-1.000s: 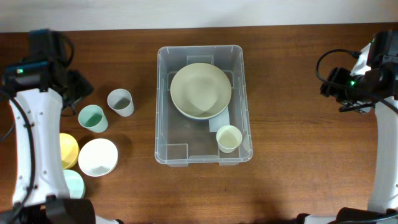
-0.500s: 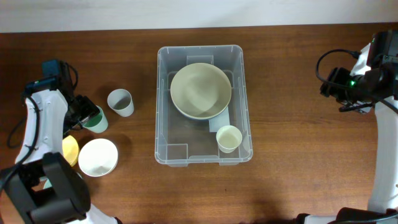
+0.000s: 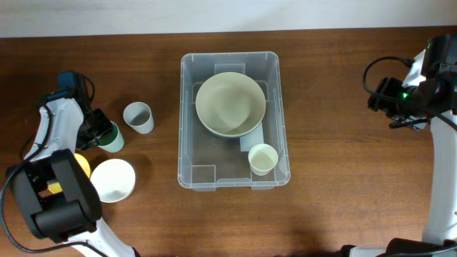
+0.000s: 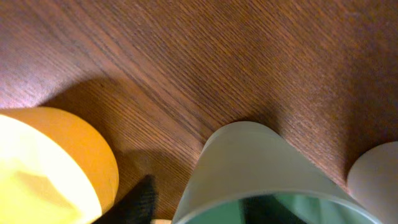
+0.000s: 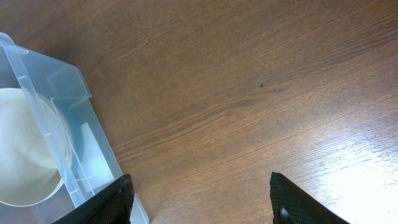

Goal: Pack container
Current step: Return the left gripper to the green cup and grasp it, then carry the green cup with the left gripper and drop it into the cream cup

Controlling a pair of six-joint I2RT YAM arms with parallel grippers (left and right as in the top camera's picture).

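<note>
The clear container [image 3: 275,107] stands mid-table and holds a large cream bowl [image 3: 230,104] and a small cream cup [image 3: 263,158]. Its corner [image 5: 59,84] and the bowl [image 5: 25,155] also show in the right wrist view. My left gripper [image 3: 98,132] is low at a green cup [image 3: 112,140]. In the left wrist view the gripper [image 4: 202,208] has one finger inside the green cup [image 4: 249,162] and one outside its wall, with a gap still showing. My right gripper [image 3: 389,103] is open and empty over bare wood at the right [image 5: 199,199].
A grey cup [image 3: 138,117] stands just right of the green one and shows in the left wrist view [image 4: 376,180]. A yellow bowl [image 3: 81,164] [image 4: 43,168] and a white bowl [image 3: 112,180] lie in front of them at the left.
My left arm has swung in and dropped to the green cup, its fingers now straddling the cup's wall. The right arm and the container's contents have not moved.
</note>
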